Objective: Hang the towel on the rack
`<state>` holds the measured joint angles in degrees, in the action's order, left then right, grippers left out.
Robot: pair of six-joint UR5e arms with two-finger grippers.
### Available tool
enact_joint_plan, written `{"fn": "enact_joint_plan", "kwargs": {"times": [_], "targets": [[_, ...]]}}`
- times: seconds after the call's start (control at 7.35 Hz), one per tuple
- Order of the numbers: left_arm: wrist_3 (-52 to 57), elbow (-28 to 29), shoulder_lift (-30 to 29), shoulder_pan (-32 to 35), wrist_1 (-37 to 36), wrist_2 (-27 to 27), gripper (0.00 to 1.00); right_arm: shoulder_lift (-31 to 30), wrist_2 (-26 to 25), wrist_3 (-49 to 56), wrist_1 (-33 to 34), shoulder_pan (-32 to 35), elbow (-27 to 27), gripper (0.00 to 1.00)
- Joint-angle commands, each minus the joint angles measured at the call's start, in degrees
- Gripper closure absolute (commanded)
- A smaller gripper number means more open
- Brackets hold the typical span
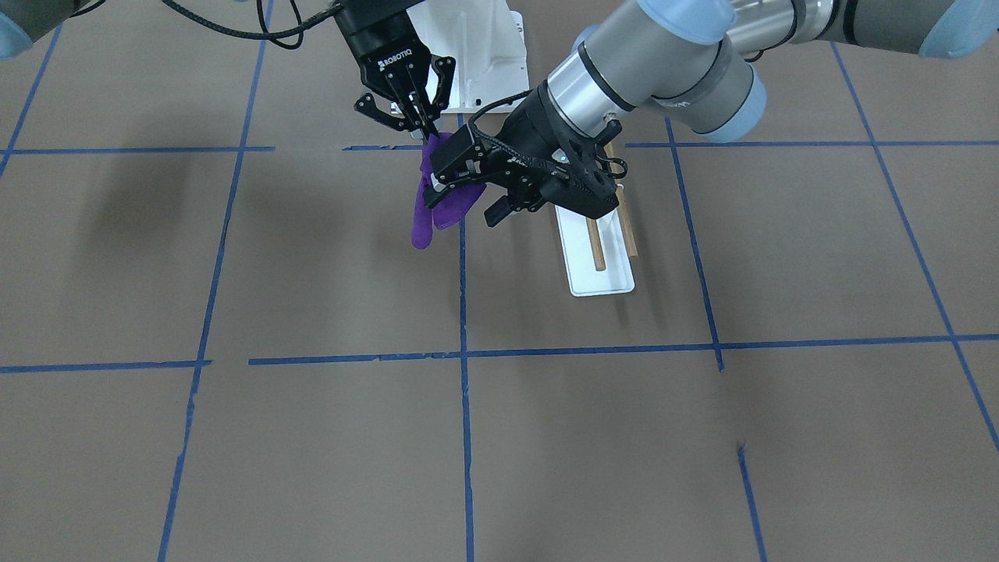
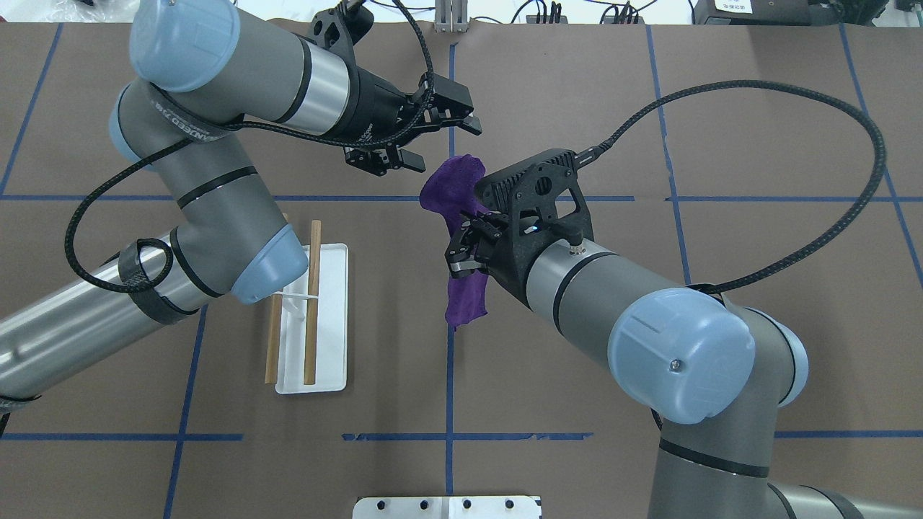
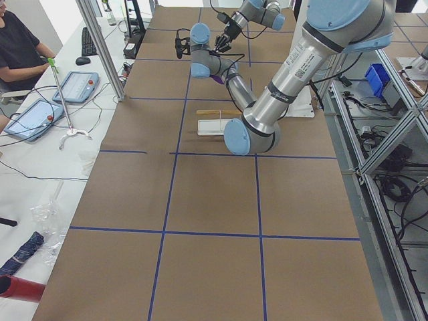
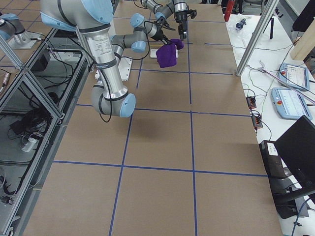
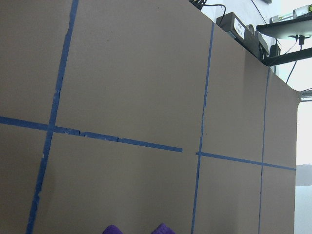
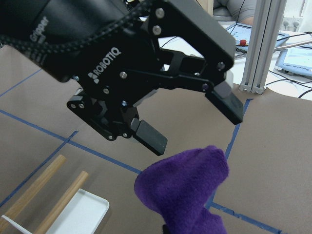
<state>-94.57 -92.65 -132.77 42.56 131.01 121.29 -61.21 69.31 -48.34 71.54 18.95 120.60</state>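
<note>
- Towel (image 2: 451, 191) is off the table (image 2: 577, 404), hanging in the air near the middle, bunched with a folded top and a tail drooping down.
- Right claw (image 2: 467, 244) is clamped on the towel partway along its length, pointing toward 11 o'clock in the overhead view.
- Left claw (image 2: 440, 146) has its fingers wide apart and grips nothing. It sits just at 11 o'clock of the towel's top fold, and the right wrist view shows the fold just under the gap.
- Rack (image 2: 335, 360) stands at 8 o'clock of the towel, well apart from it. Both wooden rods (image 2: 312, 303) are bare, so nothing is hung yet.
- Step in hand, my read: the left claw takes a second hold on the towel top, so the two arms can spread it.
- To do it well, bring the left claw so the fold sits deep between the fingers before closing. A tip-only pinch on fuzzy cloth looks likely to slip.
- Grab away from the right claw's pinch, so there is cloth to stretch between them.
- Keep the right claw tight until the left one has bitten.
- Then spread the towel along the rods' direction, carry it high toward 8 o'clock and lower it across the rods with even overhang.
- Risk: the left elbow hangs just over the rack, so watch clearance.
</note>
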Motion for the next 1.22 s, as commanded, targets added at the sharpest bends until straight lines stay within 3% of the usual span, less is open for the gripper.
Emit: {"fn": "enact_joint_plan", "kwargs": {"times": [0.0,0.54,0.68,0.82,0.95,1.09], "targets": [[0.17,0.28,-0.03,-0.81,-0.06,0.0,0.01,-0.05,-0.05,0.09,0.0,-0.05,0.24,1.0],[0.79,0.1,-0.03,-1.51,-0.14,0.18,0.14,-0.32,-0.05,0.09,0.0,0.04,0.42,1.0],[0.7,-0.07,0.05,-1.86,-0.23,0.26,0.36,-0.4,-0.05,0.09,0.0,0.12,0.42,1.0],[0.79,-0.6,0.23,-1.86,-0.14,0.26,0.73,-0.4,-0.05,0.09,-0.09,0.12,0.42,1.0],[0.79,-0.86,0.32,-1.86,-0.14,0.35,0.99,-0.4,-0.05,0.09,-0.09,0.21,0.51,1.0],[0.79,-1.39,0.49,-1.86,-0.14,0.61,1.0,-0.49,-0.05,0.09,-0.09,0.21,0.6,1.0]]}}
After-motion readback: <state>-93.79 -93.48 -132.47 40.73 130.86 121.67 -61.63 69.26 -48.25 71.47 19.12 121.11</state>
